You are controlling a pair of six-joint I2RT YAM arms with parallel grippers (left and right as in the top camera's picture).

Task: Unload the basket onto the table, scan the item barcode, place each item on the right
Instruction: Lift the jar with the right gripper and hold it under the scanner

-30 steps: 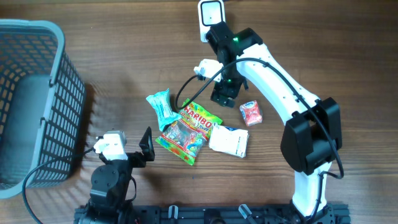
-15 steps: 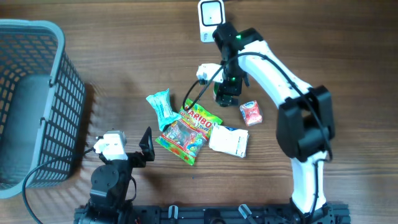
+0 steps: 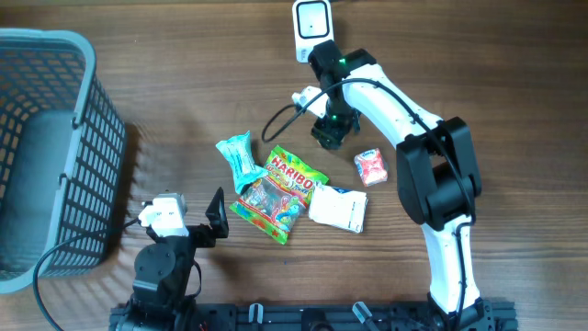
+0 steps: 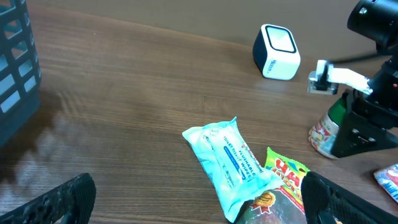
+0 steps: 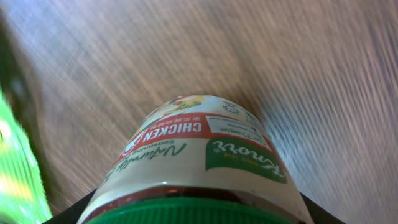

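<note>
A Knorr chicken seasoning jar [image 5: 205,149] with a green lid fills the right wrist view, and my right gripper [image 5: 199,208] is shut on it, a black finger against each side. The left wrist view shows the jar [image 4: 323,129] low over the wood inside the right gripper [image 4: 351,127]. From overhead the right gripper [image 3: 331,131] hides the jar. The white barcode scanner [image 3: 310,26] [image 4: 277,52] stands just beyond it at the table's far edge. My left gripper [image 3: 217,217] [image 4: 199,202] rests open near the front, holding nothing.
A teal wipes pack [image 3: 239,158] [image 4: 230,163], a Haribo bag [image 3: 280,193] [image 4: 283,177], a white packet [image 3: 338,209] and a small red packet [image 3: 370,167] lie mid-table. A grey mesh basket [image 3: 55,138] stands at the left.
My right gripper has moved a little towards the scanner and its jaws have closed in on the jar. The left arm has not moved.
</note>
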